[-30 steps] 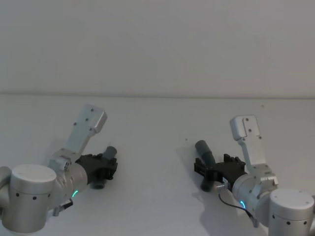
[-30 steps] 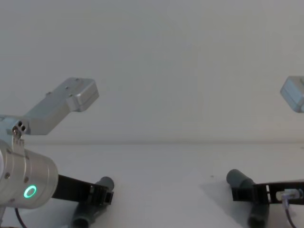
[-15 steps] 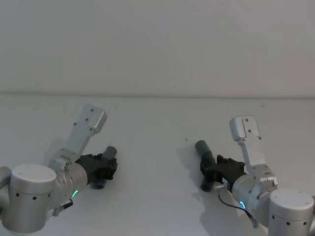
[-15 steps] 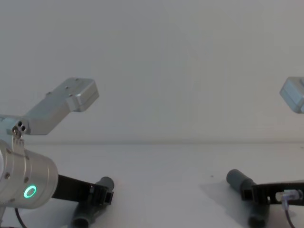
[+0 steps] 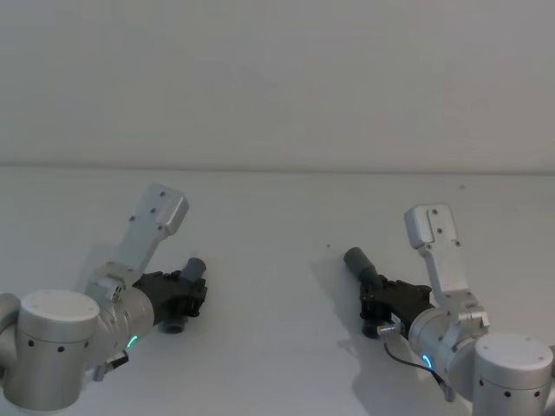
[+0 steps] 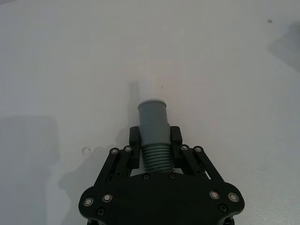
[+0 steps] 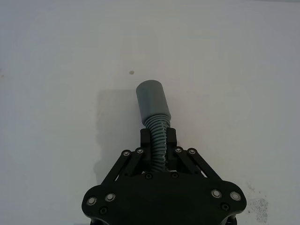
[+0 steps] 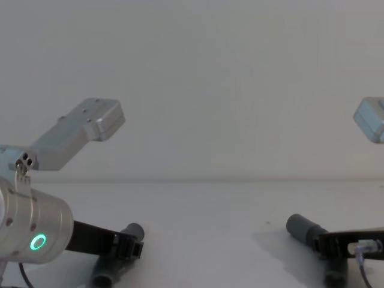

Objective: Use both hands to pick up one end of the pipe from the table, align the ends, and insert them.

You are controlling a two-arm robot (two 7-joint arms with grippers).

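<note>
Head view — left gripper [image 5: 187,292], right gripper [image 5: 375,305] clamp one pipe piece [image 5: 357,260] each.

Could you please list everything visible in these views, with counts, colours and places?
pipe pieces: two, dark grey; left pipe piece on the left side of the table, right pipe piece on its right side, well apart.
table: one, white, beneath everything.
wall: one, pale grey, behind the table.
grippers: two, black on silver wrists; left gripper closed around the left pipe piece, right gripper closed on the right pipe piece's ribbed part.
</note>
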